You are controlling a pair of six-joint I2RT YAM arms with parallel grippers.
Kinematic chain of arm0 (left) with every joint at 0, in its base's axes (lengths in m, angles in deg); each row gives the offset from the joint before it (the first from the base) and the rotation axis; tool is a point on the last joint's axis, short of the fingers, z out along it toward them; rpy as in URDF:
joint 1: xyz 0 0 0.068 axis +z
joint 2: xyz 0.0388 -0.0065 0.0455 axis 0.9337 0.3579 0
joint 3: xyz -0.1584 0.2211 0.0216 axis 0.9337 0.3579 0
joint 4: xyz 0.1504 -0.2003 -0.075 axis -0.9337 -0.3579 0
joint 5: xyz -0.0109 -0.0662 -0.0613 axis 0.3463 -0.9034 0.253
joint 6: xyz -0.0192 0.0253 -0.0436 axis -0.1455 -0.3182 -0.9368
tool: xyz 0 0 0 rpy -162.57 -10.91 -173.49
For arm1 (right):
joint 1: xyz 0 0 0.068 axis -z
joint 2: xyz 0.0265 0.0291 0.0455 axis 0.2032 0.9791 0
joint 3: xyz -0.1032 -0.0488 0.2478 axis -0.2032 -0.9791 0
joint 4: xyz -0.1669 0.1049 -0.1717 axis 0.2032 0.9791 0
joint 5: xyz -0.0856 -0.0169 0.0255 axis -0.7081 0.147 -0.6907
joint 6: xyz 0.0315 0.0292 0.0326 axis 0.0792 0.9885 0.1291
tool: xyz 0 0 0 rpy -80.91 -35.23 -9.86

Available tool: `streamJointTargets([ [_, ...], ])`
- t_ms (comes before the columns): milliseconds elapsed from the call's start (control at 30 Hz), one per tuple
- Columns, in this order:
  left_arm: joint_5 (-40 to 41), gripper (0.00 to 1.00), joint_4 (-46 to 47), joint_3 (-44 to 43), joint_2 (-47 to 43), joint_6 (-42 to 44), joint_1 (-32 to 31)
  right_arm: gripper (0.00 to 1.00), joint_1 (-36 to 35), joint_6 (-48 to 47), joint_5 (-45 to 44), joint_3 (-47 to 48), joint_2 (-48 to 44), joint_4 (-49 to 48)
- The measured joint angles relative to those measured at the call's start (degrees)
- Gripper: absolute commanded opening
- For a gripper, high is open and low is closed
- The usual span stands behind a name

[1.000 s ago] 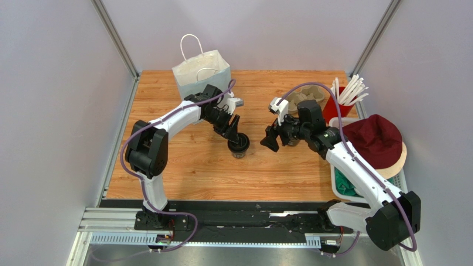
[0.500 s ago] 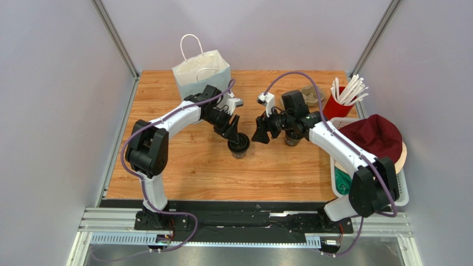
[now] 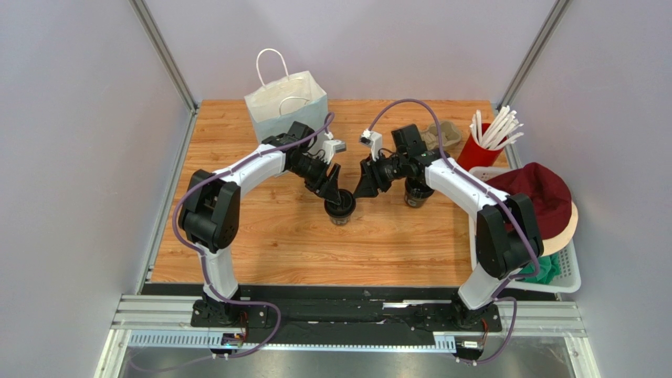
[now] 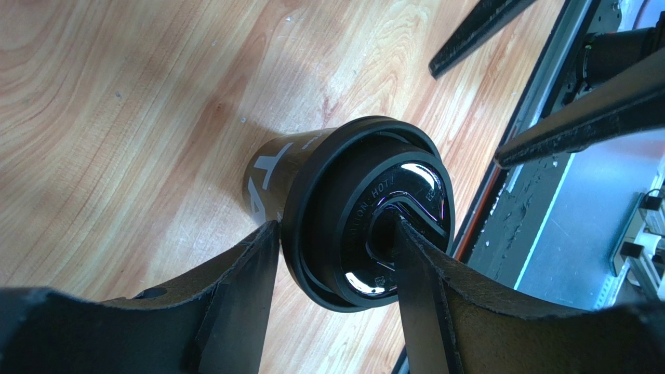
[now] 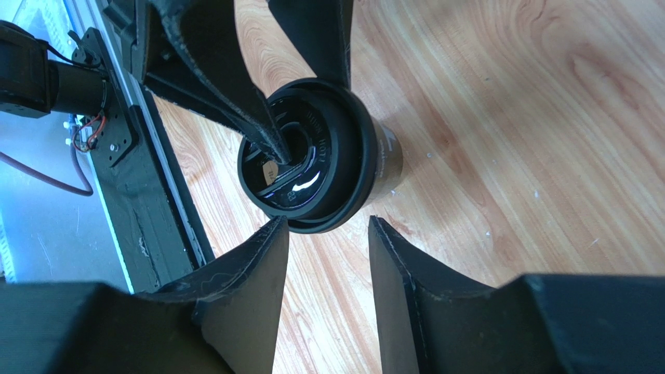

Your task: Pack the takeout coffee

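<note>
The takeout coffee (image 3: 340,209), a small black lidded cup (image 4: 367,210), stands upright on the wooden table near the middle. My left gripper (image 3: 334,194) comes down on it from the back left. It is part open astride the lid's edge, one finger outside the rim and the other pressed into the lid's recess (image 4: 334,226). My right gripper (image 3: 364,187) is just right of the cup, open, with bare wood between its fingers (image 5: 328,226). In the right wrist view the cup (image 5: 328,167) sits just past the fingertips, with the left fingers (image 5: 234,86) on it.
A white paper bag (image 3: 285,102) stands at the back left. A second black cup (image 3: 416,194) sits right of the right wrist. At the back right are the brown pulp carrier (image 3: 443,132) and a red cup of straws (image 3: 476,151). A white basket (image 3: 568,277) holds a maroon hat.
The right arm has swung left from the second cup to the cup near the middle, and its jaws have narrowed. The left gripper and its cup have not moved.
</note>
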Motion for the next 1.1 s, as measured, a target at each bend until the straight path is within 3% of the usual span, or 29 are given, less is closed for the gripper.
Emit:
streamJointTargets([
  [1100, -2.56, 0.63, 2.67, 1.6, 0.0, 0.61, 0.81, 0.37, 2.84, 4.76, 8.57, 5.75, 11.61, -0.72],
])
